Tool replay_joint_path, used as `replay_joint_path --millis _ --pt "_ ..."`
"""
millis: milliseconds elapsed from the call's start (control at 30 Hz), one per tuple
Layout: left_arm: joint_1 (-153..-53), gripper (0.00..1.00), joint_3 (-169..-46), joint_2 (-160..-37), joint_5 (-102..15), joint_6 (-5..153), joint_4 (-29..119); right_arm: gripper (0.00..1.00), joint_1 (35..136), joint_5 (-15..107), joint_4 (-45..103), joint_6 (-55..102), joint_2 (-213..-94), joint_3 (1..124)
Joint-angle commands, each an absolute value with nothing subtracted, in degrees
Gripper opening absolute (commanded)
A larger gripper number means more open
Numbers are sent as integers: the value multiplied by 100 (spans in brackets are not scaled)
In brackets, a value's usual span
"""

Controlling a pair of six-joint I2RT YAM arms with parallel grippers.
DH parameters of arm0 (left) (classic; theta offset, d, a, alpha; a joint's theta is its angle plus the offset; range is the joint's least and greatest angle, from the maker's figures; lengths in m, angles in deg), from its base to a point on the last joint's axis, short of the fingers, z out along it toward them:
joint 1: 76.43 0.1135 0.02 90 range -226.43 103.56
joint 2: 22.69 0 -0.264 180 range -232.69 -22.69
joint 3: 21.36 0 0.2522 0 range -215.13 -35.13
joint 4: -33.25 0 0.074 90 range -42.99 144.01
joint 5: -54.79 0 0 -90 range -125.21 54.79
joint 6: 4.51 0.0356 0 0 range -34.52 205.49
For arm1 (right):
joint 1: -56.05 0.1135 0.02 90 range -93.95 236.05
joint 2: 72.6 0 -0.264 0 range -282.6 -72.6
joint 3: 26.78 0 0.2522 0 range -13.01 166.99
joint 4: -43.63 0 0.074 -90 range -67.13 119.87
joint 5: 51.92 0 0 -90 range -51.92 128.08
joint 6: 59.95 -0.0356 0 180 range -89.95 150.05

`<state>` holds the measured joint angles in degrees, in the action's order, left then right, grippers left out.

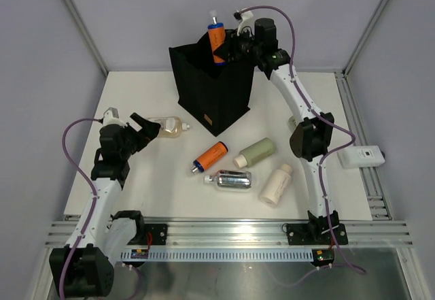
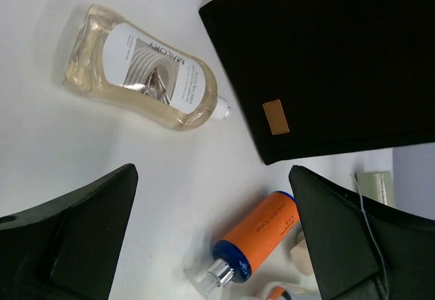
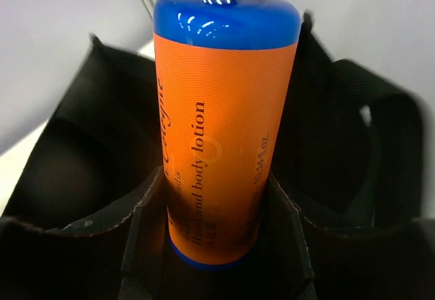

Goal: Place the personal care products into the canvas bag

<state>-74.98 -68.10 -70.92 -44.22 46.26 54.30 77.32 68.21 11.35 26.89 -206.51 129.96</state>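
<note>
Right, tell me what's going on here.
The right pincer holds an orange blue-capped bottle upright over the open black fabric tote. The left pincer hangs open beside a clear amber bottle lying on the white table. A second orange bottle, a shiny silver one, a sage-green one and a cream one lie near the tote.

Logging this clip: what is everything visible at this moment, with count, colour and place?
bag: one, black with a tan label, far middle of the table.
held orange bottle: one, blue cap, upright over the bag's opening.
lying orange bottle: one, blue cap, in front of the bag.
amber bottle: one, clear, lying left of the bag.
silver bottle: one, shiny, near middle.
green items: two, a sage bottle right of centre and one partly hidden behind the right arm.
cream bottle: one, near right.
white box: one, right edge.
table: one, white.
left gripper: open, beside the amber bottle.
right gripper: shut on the held orange bottle.
</note>
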Motion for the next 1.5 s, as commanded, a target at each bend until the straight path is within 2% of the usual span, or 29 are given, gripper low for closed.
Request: replay_joint_path --millis 0,33,67,133,167,233,533,733,800,1033,1200,1367,1467 --pt "-7468 99 -6993 -7487 -3961 3613 5613 19 8004 6410 1545 2924 -20208 12780" --pt "-7468 99 -7150 -7629 -3769 3418 5911 24 8065 6427 1598 3169 -20050 12639" --pt "-7468 99 -7256 -7787 -3654 3224 6105 40 8083 6427 1633 3259 -19979 12429" --pt "-7468 99 -7623 -8297 -3556 2819 6640 60 8092 6419 1581 3504 -19865 12322" --pt "-7476 99 -7782 -8481 -3565 2748 6808 76 8101 6349 1520 3549 -19829 12226" --pt "-7503 99 -8064 -9016 -3574 2572 7238 81 8101 6357 1432 3760 -19759 12164" --pt "-7933 99 -9260 -10459 -3090 2019 7899 83 8083 6954 1089 4129 -19451 11777" --pt "-8179 99 -10409 -11777 -2458 1413 9092 86 7917 7999 395 4130 -19179 12032" --pt "-8215 99 -10640 -12320 -2536 1333 9043 86 7829 8421 298 4016 -19021 11892" --pt "-8206 99 -11580 -13517 -2431 964 8576 90 7521 9257 26 4217 -17915 10585" --pt "-8162 99 -11809 -13870 -2615 498 8620 92 7336 9635 -335 4533 -17378 9949" --pt "-8101 99 -12625 -14615 -2642 147 9629 92 7196 9863 -607 4613 -17210 9659" --pt "-8030 99 -13652 -15282 -2580 111 10718 94 7099 10056 -669 4543 -17157 9641"
